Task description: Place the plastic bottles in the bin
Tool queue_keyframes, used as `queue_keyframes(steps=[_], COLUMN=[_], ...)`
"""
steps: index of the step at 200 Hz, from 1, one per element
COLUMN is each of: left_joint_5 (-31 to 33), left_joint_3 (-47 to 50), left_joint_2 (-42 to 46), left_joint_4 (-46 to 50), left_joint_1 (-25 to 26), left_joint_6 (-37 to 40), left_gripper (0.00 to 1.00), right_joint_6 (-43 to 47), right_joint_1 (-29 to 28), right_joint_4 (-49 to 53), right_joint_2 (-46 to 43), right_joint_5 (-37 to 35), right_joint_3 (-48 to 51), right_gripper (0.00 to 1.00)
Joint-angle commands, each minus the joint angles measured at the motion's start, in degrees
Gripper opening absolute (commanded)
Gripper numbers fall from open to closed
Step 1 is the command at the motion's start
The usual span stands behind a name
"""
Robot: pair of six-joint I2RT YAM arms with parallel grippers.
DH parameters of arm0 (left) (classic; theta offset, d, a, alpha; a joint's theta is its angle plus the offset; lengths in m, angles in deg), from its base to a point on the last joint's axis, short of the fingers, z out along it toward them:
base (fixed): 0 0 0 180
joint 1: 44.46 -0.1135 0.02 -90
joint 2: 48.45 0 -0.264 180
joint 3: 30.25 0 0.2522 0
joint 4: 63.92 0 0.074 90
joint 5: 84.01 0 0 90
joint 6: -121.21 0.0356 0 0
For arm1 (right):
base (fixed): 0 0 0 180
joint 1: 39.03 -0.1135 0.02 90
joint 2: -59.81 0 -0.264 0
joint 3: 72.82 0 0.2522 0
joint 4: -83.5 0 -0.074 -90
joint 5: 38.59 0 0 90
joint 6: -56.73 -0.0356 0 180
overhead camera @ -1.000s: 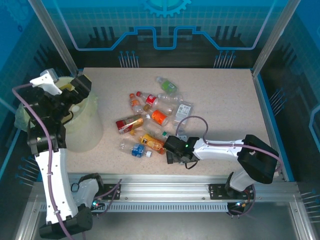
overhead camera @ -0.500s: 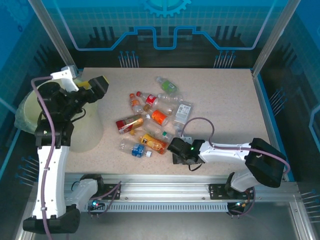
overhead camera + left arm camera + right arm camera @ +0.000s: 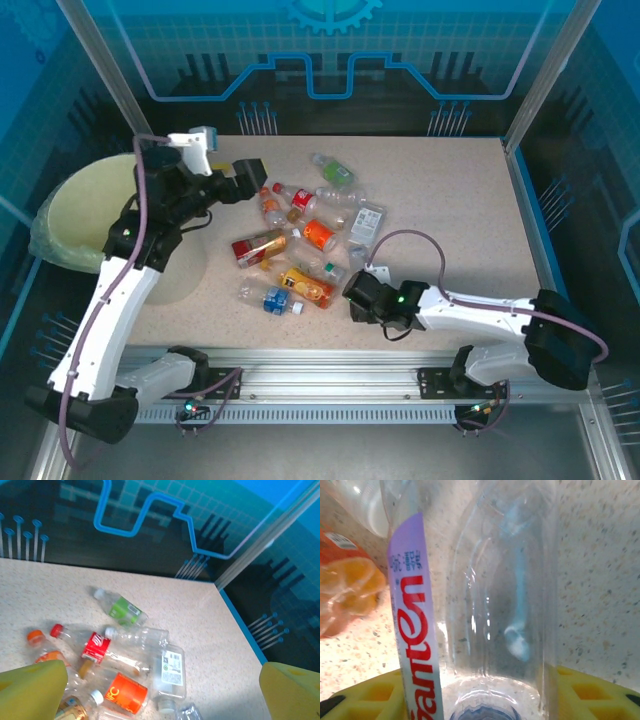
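Right wrist: clear bottle [image 3: 505, 580], "anten" label [image 3: 412, 630]

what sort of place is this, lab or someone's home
Probably a robot test cell or lab rig, not a home: a speckled table fenced by aluminium posts and blue printed panels, with two robot arms bolted to a rail at its near edge.

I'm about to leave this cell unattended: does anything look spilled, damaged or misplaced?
Nothing stands out. The small clear plastic bottles lie sideways in a loose heap on the speckled table, no spill visible. The right claw grips one clear purple-labelled bottle. The large pale cream bin stands at its left edge.
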Motion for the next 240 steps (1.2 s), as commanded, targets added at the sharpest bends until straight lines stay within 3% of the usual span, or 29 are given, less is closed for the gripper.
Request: queue_keyframes(steps=[1,22,48,73,112,157,212,240], left_joint_5=[3.54,5.59,1.61,0.23,-7.09,-7.88,2.66,-2.05], left_joint_3=[0.82,0.93,2.05,5.85,9.60,9.07,8.18,9.41], left_joint_2=[-2.34,-5.14,-7.73,-7.77,-8.85,-12.12,-14.64,-15.56], left_joint_4=[-0.89,-1.56,-3.02,-7.46,-17.09,-21.89,-18.48,-23.69], left_joint_1=[4.95,8.89,11.41,14.62,18.30,22.58,24.95,24.89], left_joint_6=[-0.15,-0.99,-4.81,-8.62,-12.71,-13.67,-15.24,-17.14], left_gripper=[0.99,0.99,0.99,0.99,0.99,0.99,0.99,0.99], right_joint_6=[4.47,6.19,9.21,12.98,17.81,19.62,16.00,16.73], right_joint_1=[0.31,4.09,9.89,16.98,26.27,26.99,24.32,22.28], right_joint_4=[-0.22,-7.54,-15.02,-17.89,-17.86,-23.06,-36.92,-38.45], right_joint_2=[-4.65,-10.26,-15.88,-21.16,-24.83,-23.40,-21.13,-19.16], right_joint_5=[-3.52,2.68,11.20,20.73,34.97,45.45,48.93,49.66], right_joint_3=[-1.55,-0.04,2.04,3.45,3.42,2.16,4.32,3.37], right_gripper=[0.38,0.36,0.35,0.34,0.32,0.32,0.33,0.34])
